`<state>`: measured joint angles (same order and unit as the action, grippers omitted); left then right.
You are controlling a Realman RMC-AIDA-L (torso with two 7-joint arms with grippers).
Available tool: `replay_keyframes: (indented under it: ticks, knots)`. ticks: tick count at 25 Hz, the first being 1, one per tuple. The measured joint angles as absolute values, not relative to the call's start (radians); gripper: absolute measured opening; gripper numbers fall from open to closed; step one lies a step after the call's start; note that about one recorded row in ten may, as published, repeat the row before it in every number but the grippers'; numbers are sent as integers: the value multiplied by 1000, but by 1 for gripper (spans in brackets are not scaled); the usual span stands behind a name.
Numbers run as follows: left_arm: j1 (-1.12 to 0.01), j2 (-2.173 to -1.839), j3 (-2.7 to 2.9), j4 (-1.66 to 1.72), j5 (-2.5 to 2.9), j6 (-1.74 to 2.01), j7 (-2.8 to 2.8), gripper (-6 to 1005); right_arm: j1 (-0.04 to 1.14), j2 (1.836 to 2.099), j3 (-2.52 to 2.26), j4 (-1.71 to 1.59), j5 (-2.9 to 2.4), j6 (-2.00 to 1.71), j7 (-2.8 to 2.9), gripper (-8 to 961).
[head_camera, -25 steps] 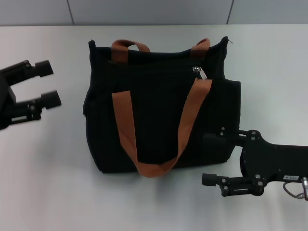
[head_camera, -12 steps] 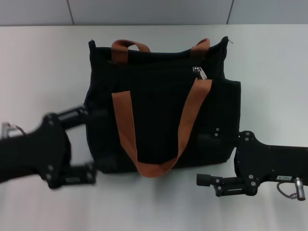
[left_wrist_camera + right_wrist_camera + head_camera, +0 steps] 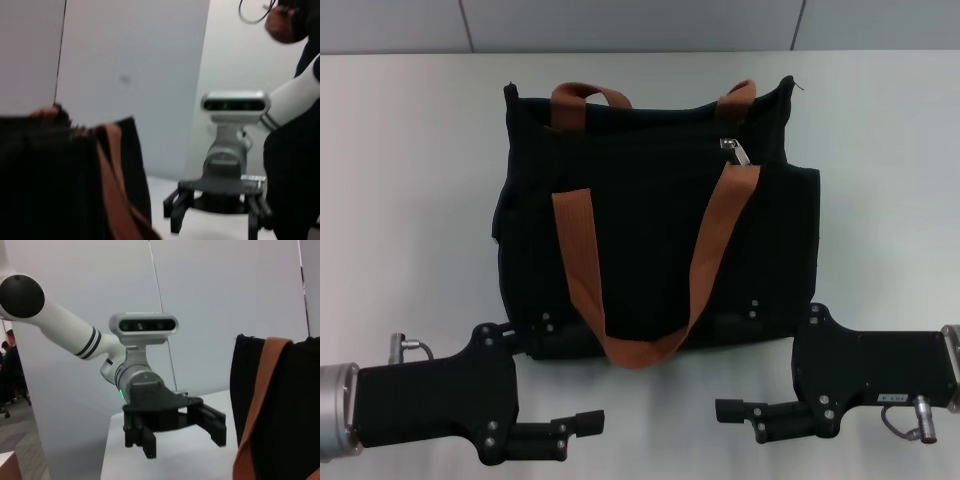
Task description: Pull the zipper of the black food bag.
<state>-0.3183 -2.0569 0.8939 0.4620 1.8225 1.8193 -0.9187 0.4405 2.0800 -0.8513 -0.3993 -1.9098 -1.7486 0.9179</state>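
- While both arms sit at the near edge of the white table [image 3: 400,150], the large boxy black fabric food bag [image 3: 650,230] with orange-brown webbing handles [image 3: 582,270] stands upright at the centre.
- Its small silver-grey metal zipper pull [image 3: 734,150] rests near the bag's far edge, toward the right end; the zip line runs 9 to 3 o'clock.
- From the right gripper [image 3: 738,362], released with fingers spread wide at the bag's near right corner, the pull lies at about 12 o'clock.
- From the left gripper [image 3: 560,382], also released at the near left corner, it lies at about 1 o'clock and farther.
- Judged so, the right arm is nearer.
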Motion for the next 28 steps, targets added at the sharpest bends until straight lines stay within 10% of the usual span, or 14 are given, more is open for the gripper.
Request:
replay_keyframes:
  ticks: [28]
  knots:
    - [-310, -2060, 890, 454, 1828, 1805, -922, 833, 448, 2080, -850, -389, -1900, -1746, 899, 838]
